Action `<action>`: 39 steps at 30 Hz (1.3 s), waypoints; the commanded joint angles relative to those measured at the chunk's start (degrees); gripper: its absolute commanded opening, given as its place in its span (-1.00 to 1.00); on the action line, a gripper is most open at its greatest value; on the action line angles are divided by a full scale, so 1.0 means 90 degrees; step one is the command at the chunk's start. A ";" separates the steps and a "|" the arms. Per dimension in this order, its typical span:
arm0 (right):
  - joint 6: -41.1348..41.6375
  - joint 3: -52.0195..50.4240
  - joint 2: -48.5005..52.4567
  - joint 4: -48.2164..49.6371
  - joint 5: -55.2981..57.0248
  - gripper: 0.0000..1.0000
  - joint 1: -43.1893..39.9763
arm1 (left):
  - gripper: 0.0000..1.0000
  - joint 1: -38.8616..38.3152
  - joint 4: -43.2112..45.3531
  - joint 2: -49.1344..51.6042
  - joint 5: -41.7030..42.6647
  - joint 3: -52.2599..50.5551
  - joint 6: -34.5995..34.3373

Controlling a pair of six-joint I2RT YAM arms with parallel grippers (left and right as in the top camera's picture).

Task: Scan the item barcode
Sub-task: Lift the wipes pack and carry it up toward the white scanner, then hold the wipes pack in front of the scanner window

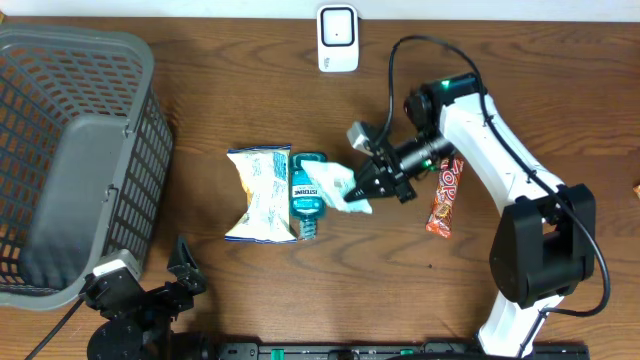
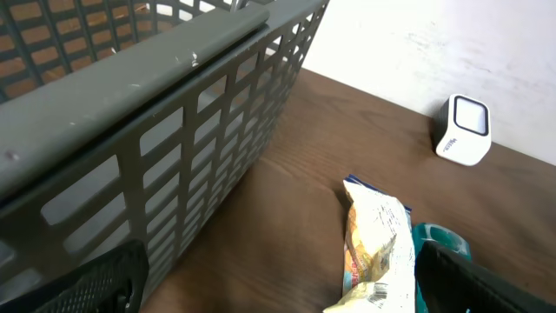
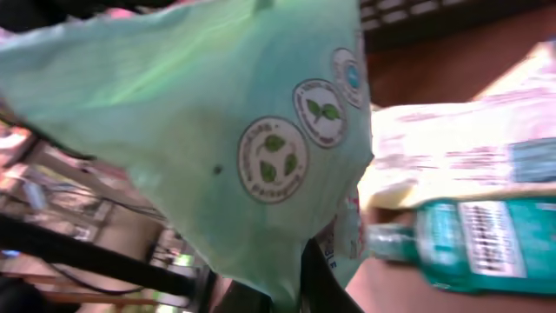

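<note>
Pouch (image 1: 343, 186), pale green, is clenched in the right end effector (image 1: 374, 184) near the middle of the bench (image 1: 250, 100), over the 3 o'clock edge of the mouthwash bottle (image 1: 306, 196). A snack bag (image 1: 260, 195) lies at the bottle's 9 o'clock and a candy bar (image 1: 445, 197) at the end effector's 3 o'clock. The scanner (image 1: 338, 38) stands at 12 o'clock. The left end effector (image 1: 148, 280) hangs released at 7 o'clock, beside the basket (image 1: 70, 150).
</note>
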 commanded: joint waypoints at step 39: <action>0.6744 0.1460 0.1426 0.7045 0.9236 -0.98 0.0748 | 0.96 0.0032 0.0000 -0.0044 -0.0080 0.0000 0.0010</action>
